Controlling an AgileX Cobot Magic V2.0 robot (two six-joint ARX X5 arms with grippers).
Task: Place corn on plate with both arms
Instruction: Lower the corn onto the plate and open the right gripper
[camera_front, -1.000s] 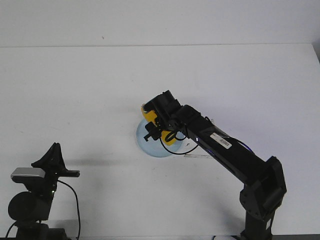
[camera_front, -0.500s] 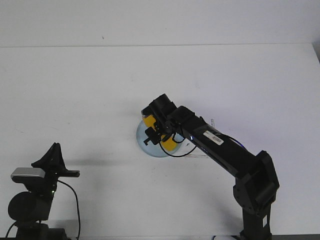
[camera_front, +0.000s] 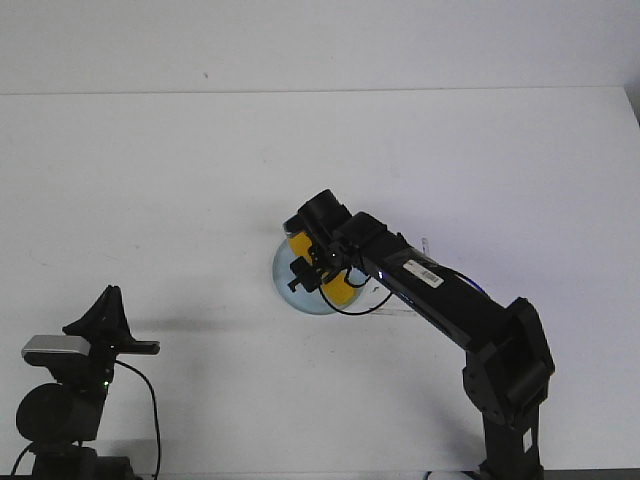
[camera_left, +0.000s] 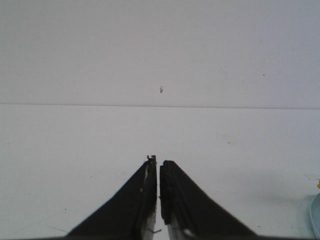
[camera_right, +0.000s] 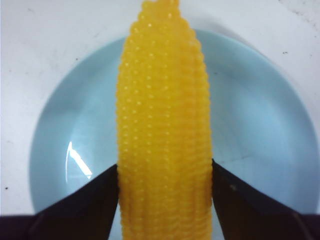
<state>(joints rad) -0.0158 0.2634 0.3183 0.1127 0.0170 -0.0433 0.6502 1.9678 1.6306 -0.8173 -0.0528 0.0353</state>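
My right gripper (camera_right: 165, 176) is open around the yellow corn (camera_right: 165, 115), its black fingers (camera_right: 95, 200) on both sides of the cob. The corn lies lengthwise across the middle of the pale blue plate (camera_right: 260, 130), tapered end pointing away from the wrist. Whether it touches the plate I cannot tell. In the front view the right gripper (camera_front: 314, 262) sits over the plate (camera_front: 288, 292) at the table's centre, and the corn (camera_front: 342, 290) shows on either side of the wrist. My left gripper (camera_left: 158, 163) is shut on nothing, raised above the table at the near left (camera_front: 107, 296).
White tabletop all around, ending at a far edge (camera_left: 100, 104) against a pale wall. The right arm's black links and cable (camera_front: 440, 295) stretch from the near right to the plate. A sliver of the plate's rim (camera_left: 316, 215) shows in the left wrist view.
The right arm has come down a little over the plate, with the corn between its open fingers, and its elbow has folded closer in. The left arm has not moved.
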